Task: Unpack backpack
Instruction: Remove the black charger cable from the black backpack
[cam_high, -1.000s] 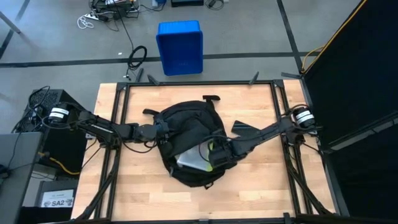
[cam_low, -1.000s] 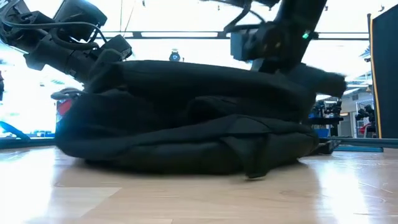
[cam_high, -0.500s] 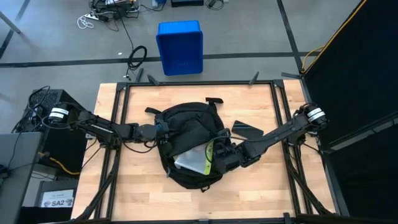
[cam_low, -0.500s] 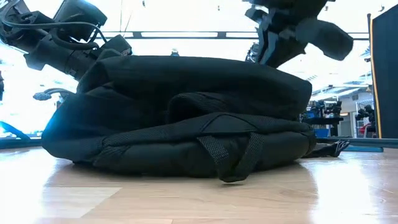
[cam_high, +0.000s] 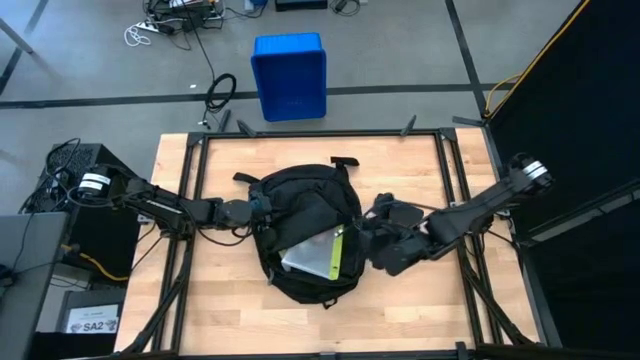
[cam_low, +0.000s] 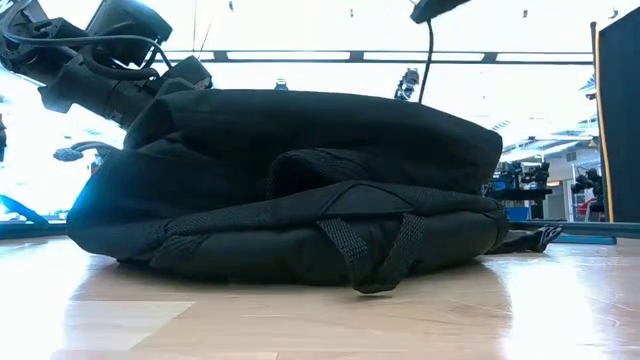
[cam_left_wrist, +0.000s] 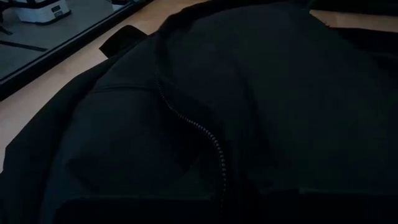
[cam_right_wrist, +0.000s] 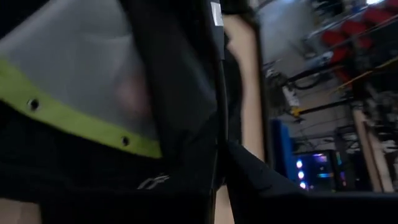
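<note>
A black backpack (cam_high: 305, 235) lies flat near the middle of the wooden surface (cam_high: 420, 165), its main compartment gaping open toward the right arm's side. Inside the opening sits a translucent grey pouch (cam_high: 310, 255) edged with a yellow-green band (cam_high: 336, 253); the right wrist view shows that band dotted with small dark studs, with the bag's black fabric folded around it. The pouch lies partly within the bag, its banded end at the mouth of the opening.

The bag's long axis runs from the far edge of the surface toward the near edge, its carry handle (cam_high: 343, 161) pointing to the far side. A black strap (cam_high: 243, 179) trails off the far left corner, and a webbing loop (cam_low: 375, 250) hangs at the near end in the low view.

The left hand (cam_high: 256, 209) is pressed against the bag's left flank, fingers together, its arm stretched low and nearly level across the surface from the left. The right hand (cam_high: 372, 232) sits just beside the bag's open right side, fingers together and holding nothing, its arm angled in from the right edge. A dark flat object (cam_high: 398, 211) lies on the surface close by the right arm.

Beyond the surface, a blue plastic bin (cam_high: 289, 76) stands on the floor.
</note>
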